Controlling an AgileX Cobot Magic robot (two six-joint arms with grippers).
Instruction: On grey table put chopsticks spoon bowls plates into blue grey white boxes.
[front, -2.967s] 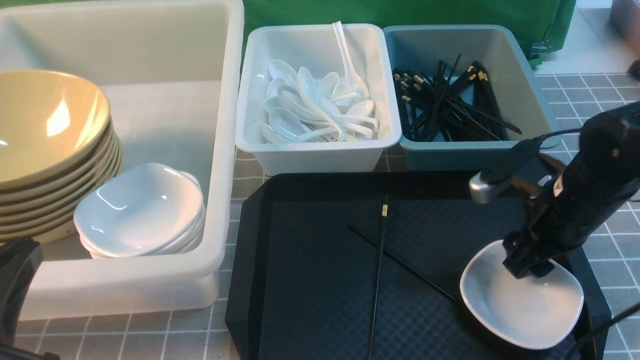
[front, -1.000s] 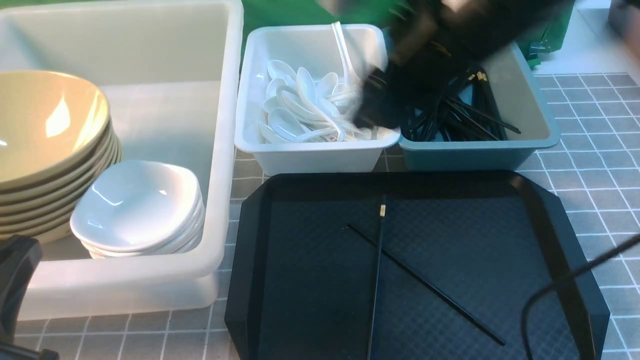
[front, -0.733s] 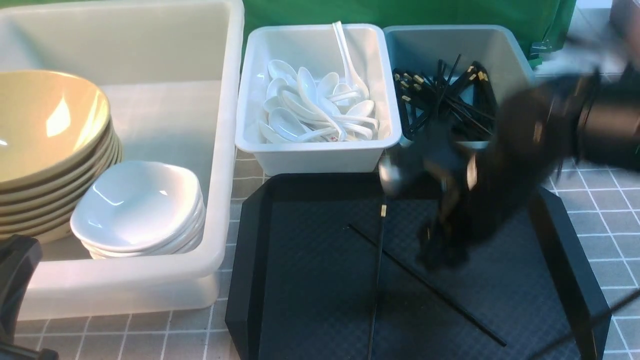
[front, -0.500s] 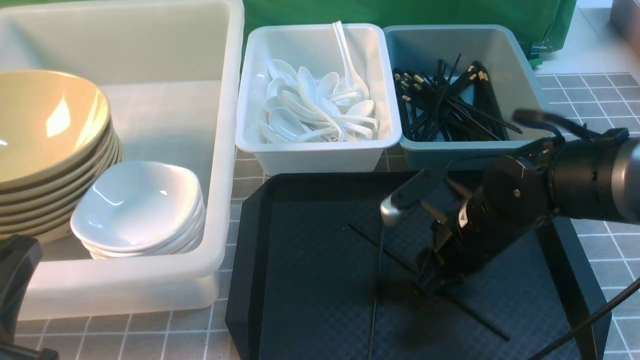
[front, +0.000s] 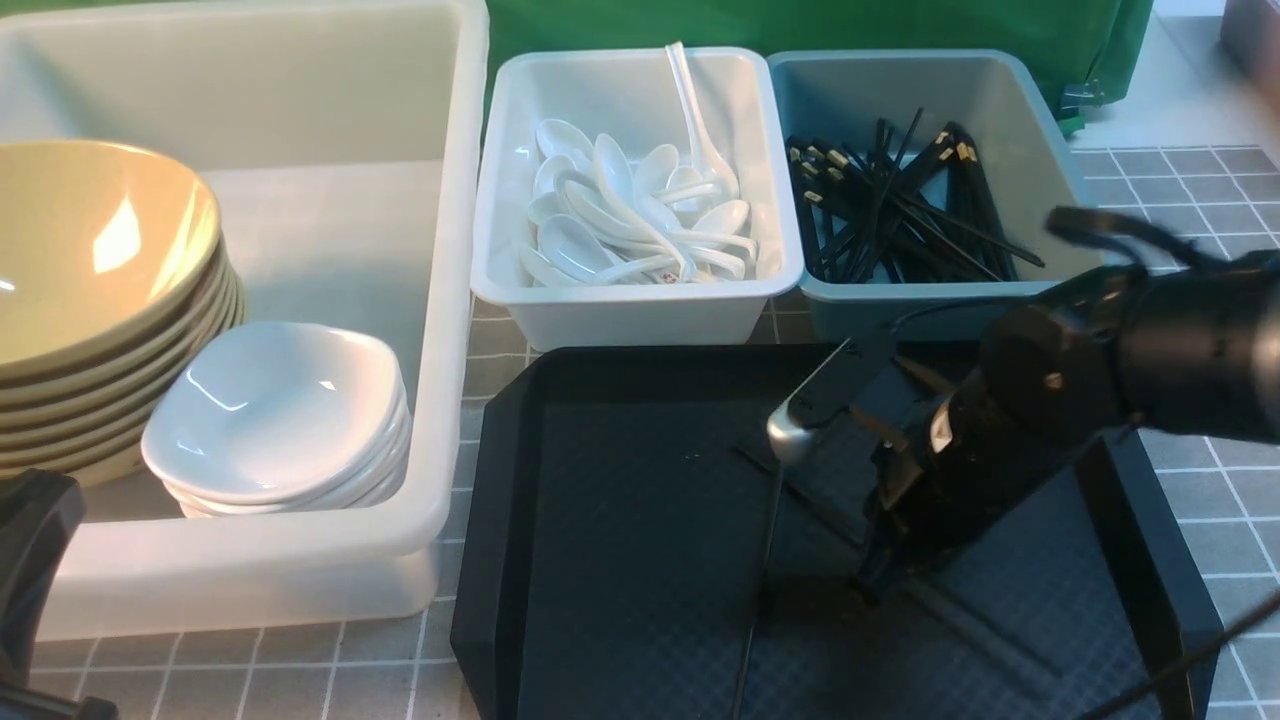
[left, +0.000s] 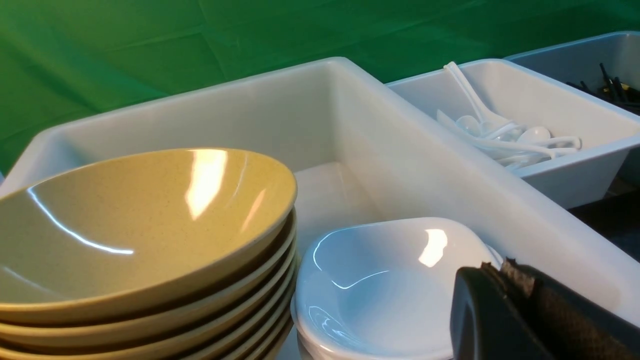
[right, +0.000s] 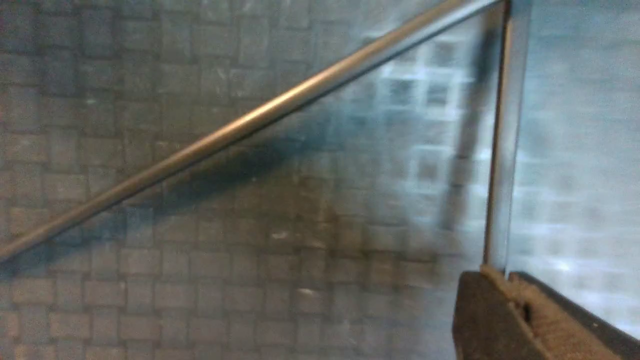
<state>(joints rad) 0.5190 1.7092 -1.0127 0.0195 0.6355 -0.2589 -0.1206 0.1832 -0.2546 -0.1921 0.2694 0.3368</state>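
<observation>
With the right fingers (right: 504, 275) pinched on one slim black chopstick (right: 502, 150), lift it straight up off the black octagonal tray (front: 600, 580) so it doesn't drag the other black chopstick (front: 765, 560), lying toward nine o'clock in the front view. Then carry it toward twelve o'clock, over the blue-grey plastic box's (front: 925, 291) rim, before letting go; the left fingers (left: 505, 267) are closed, apparently on nothing.

Yellow bowls (front: 100, 260) stacked in big white box (front: 230, 575), white plates (front: 275, 420) stacked beside them, spoons (front: 625, 215) in small white box (front: 635, 318), chopsticks (front: 890, 215) in blue-grey box (front: 1040, 120), right arm (front: 1050, 380) over black tray (front: 620, 520)
</observation>
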